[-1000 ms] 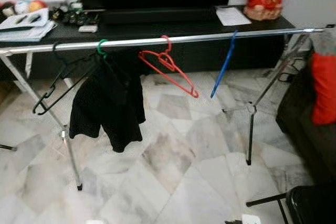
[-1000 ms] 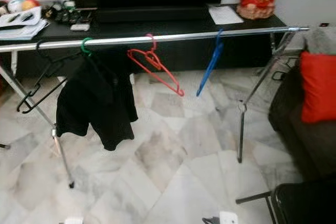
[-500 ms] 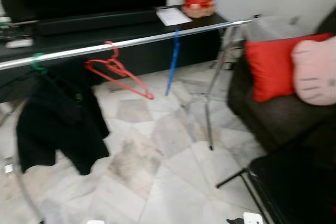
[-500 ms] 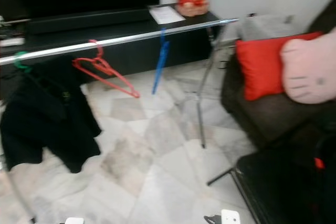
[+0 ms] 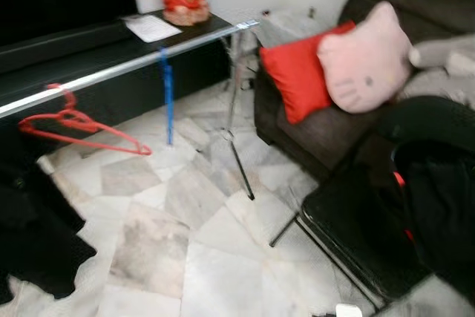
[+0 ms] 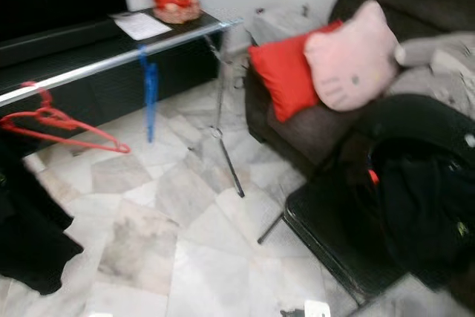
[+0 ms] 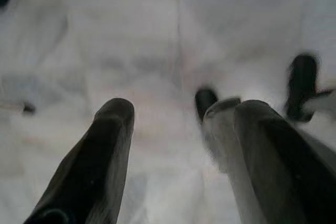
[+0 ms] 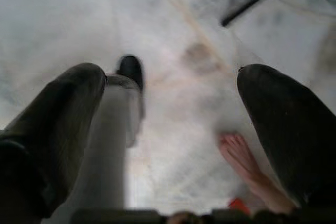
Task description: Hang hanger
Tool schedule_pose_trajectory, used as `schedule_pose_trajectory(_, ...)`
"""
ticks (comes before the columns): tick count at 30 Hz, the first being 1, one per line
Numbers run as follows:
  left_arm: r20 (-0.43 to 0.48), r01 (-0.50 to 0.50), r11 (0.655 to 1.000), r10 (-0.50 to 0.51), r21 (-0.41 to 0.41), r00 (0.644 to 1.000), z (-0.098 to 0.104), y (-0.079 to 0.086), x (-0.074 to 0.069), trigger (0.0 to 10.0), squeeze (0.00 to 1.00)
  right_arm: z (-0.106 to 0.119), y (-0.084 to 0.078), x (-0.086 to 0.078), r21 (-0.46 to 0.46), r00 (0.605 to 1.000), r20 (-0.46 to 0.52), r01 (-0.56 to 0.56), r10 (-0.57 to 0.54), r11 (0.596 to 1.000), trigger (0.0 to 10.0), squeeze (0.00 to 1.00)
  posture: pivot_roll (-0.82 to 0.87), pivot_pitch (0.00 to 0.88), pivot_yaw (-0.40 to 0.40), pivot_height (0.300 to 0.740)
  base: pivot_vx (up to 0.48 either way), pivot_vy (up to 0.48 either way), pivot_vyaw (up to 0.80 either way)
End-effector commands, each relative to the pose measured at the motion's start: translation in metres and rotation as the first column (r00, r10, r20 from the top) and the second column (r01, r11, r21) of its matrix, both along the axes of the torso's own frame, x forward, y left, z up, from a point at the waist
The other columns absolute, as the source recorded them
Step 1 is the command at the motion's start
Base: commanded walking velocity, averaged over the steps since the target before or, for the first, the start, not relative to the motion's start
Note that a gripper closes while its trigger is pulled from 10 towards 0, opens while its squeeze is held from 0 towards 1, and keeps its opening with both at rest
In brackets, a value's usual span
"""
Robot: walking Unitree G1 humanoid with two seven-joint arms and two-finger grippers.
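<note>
Your red hanger (image 5: 74,125) and blue hanger (image 5: 168,93) hang on the silver rail (image 5: 119,70), nothing in either end effector.

Your left end effector (image 7: 181,145) and right end effector (image 8: 170,129) point at the marble floor (image 5: 208,257) with fingers spread wide and empty; the right wrist view adds a person's bare foot (image 8: 242,158). Head views show a red cushion (image 5: 297,79), a pink cat-face pillow (image 5: 364,61) and a black chair (image 5: 356,235). No writing is legible.

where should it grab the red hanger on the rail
Grip the red hanger on its long straight bottom bar, coming from the front, floor side. The hanger hangs turned on the silver rail with that bar sloping down toward the blue hanger; it is thin and open to the jaws.
</note>
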State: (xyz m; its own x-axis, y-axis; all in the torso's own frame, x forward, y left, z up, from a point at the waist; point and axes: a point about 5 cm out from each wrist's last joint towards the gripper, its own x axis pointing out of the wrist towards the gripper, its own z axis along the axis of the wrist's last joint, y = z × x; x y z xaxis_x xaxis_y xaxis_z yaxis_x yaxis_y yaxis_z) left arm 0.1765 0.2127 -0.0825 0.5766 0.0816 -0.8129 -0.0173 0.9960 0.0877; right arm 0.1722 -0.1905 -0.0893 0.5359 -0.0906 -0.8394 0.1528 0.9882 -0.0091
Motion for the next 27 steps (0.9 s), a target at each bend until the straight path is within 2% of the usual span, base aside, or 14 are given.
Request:
schedule_pose_trajectory(1, -0.056, -0.005, 1.0, 0.005, 0.003, 0.998, -0.0069, 0.0025, -0.0158, 10.0, 0.0, -0.0014, 0.0033, -0.002, 0.01, 1.0, -0.008, 0.006, -0.006, 1.0, 10.0, 0.0, 0.0, 0.135, 0.0, 0.74, 0.0, 0.0, -0.79)
schedule_pose_trajectory(9, -0.056, -0.005, 1.0, 0.005, 0.003, 0.998, -0.0069, 0.0025, -0.0158, 10.0, 0.0, -0.0014, 0.0033, -0.002, 0.01, 1.0, -0.008, 0.006, -0.006, 1.0, 10.0, 0.0, 0.0, 0.135, 0.0, 0.74, 0.0, 0.0, -0.79)
schedule_pose_trajectory(11, -0.053, -0.011, 1.0, 0.011, -0.009, 0.999, -0.0076, 0.002, -0.0179, 10.0, 0.0, -0.0019, 0.003, -0.0034, 0.004, 1.0, -0.01, -0.005, 0.005, 1.0, 10.0, 0.0, 0.0, 0.11, 0.003, 0.74, 0.0, 0.0, -0.79)
schedule_pose_trajectory(25, -0.057, -0.006, 1.0, 0.005, -0.012, 0.998, -0.0082, 0.002, -0.0195, 10.0, 0.0, -0.0024, 0.0044, -0.0042, 0.0, 1.0, -0.012, -0.005, 0.005, 1.0, 10.0, 0.0, 0.0, 0.123, 0.005, 0.74, 0.0, 0.0, -0.79)
schedule_pose_trajectory(27, -0.056, -0.012, 1.0, 0.011, -0.015, 0.998, -0.0083, 0.002, -0.0198, 10.0, 0.0, -0.0016, 0.0055, -0.0025, -0.001, 1.0, -0.001, -0.004, 0.004, 1.0, 10.0, 0.0, 0.0, 0.123, 0.005, 0.74, 0.0, 0.0, 0.0)
